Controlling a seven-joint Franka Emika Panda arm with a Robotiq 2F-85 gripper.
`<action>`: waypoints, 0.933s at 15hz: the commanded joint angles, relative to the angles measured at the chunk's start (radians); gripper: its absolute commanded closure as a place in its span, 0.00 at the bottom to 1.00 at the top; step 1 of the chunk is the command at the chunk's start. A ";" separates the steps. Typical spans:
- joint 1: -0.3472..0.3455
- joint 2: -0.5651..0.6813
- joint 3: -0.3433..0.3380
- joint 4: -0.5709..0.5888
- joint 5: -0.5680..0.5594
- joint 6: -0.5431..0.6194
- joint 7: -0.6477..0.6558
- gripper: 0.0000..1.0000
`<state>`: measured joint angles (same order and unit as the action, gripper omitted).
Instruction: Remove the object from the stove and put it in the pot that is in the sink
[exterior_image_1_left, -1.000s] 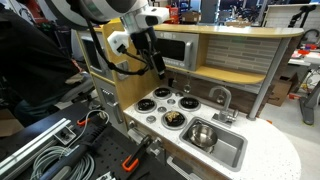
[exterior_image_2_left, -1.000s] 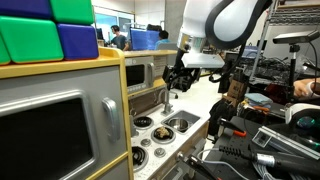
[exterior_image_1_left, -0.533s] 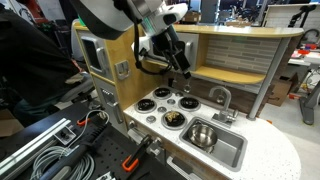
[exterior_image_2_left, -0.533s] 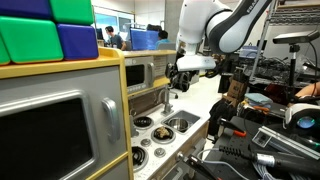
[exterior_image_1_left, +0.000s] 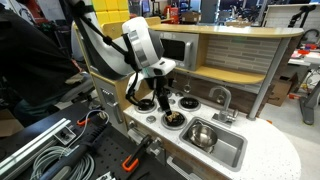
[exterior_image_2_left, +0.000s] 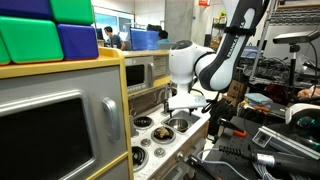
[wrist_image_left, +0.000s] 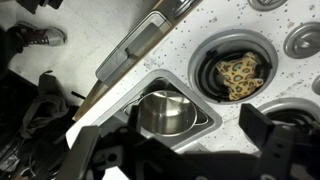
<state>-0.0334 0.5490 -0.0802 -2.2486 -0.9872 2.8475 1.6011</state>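
The object (wrist_image_left: 238, 75) is a yellowish-tan spotted lump lying in a black burner of the white stove (wrist_image_left: 200, 30); it also shows in an exterior view (exterior_image_1_left: 173, 118). The steel pot (wrist_image_left: 165, 112) stands empty in the silver sink (wrist_image_left: 150, 80), next to that burner, and also appears in an exterior view (exterior_image_1_left: 203, 135). My gripper (wrist_image_left: 190, 150) is open and empty. It hangs low over the stove (exterior_image_1_left: 192, 109), above the boundary between burner and sink, with the object and pot both ahead of its fingers. In both exterior views the gripper (exterior_image_1_left: 160, 100) (exterior_image_2_left: 184, 104) is just above the cooktop.
A curved grey faucet (exterior_image_1_left: 222, 97) stands behind the sink. A grey microwave-like box (exterior_image_1_left: 176, 48) and a wooden shelf wall (exterior_image_1_left: 240, 55) rise behind the stove. Cables and rails (exterior_image_1_left: 40, 150) lie in front. Green and blue blocks (exterior_image_2_left: 50, 30) sit on a cabinet.
The arm has swung down from high above the back of the toy kitchen to just over the stove. The gripper stays open; the object and pot have not moved.
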 joint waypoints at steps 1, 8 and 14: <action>0.000 -0.005 0.000 0.001 0.000 0.000 0.000 0.00; -0.336 -0.014 0.227 -0.021 0.013 0.069 -0.526 0.00; -0.560 0.015 0.423 -0.012 0.040 0.034 -0.743 0.00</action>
<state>-0.5961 0.5646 0.3459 -2.2605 -0.9466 2.8812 0.8553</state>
